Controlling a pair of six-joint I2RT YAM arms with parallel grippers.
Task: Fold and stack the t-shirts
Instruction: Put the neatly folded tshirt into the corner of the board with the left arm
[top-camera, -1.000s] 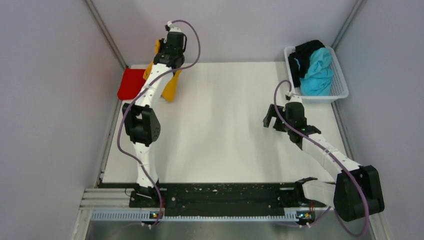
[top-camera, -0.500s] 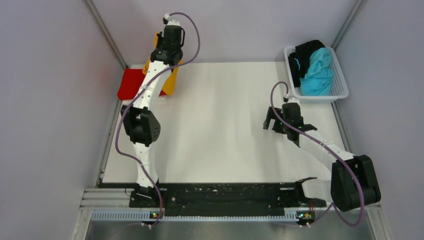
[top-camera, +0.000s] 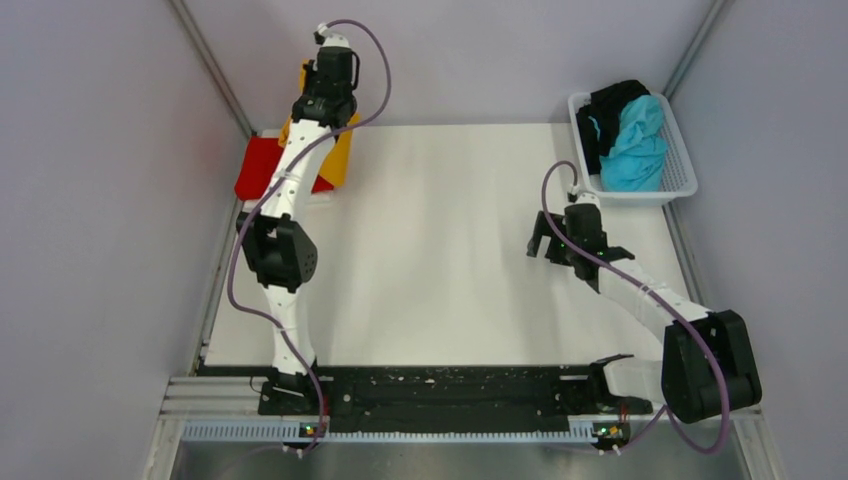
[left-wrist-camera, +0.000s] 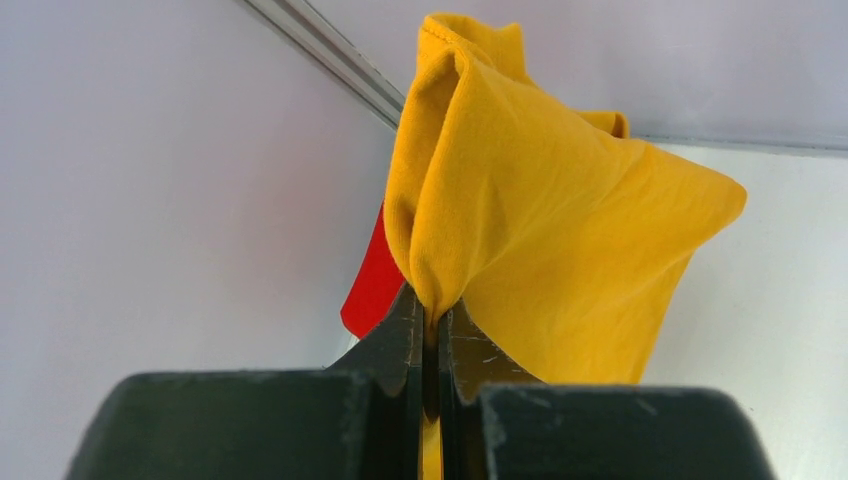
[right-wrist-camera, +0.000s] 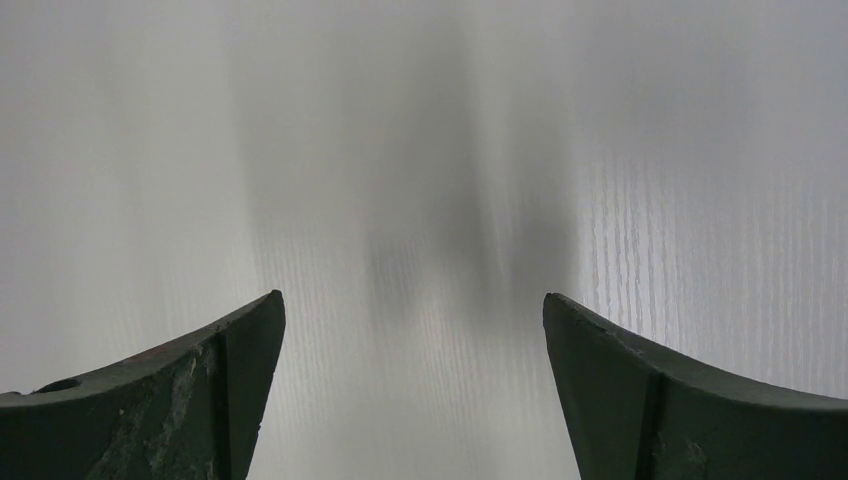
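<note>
Orange-yellow t-shirt (left-wrist-camera: 540, 230) hangs lengthwise downward, pinched in the left jaws.

The left arm (top-camera: 285, 190) stretches toward the far left corner, its elbow bent near the left edge and its wrist raised high. The left gripper (left-wrist-camera: 428, 305) has its fingers (left-wrist-camera: 400, 340) pressed together, pinching a fold of the orange-yellow t-shirt (left-wrist-camera: 540, 220). The right arm (top-camera: 640, 295) sits low on the right, its forearm angled toward the middle. The right gripper (right-wrist-camera: 412, 300) hangs over the table (right-wrist-camera: 420, 150) with its fingers spread wide.
</note>
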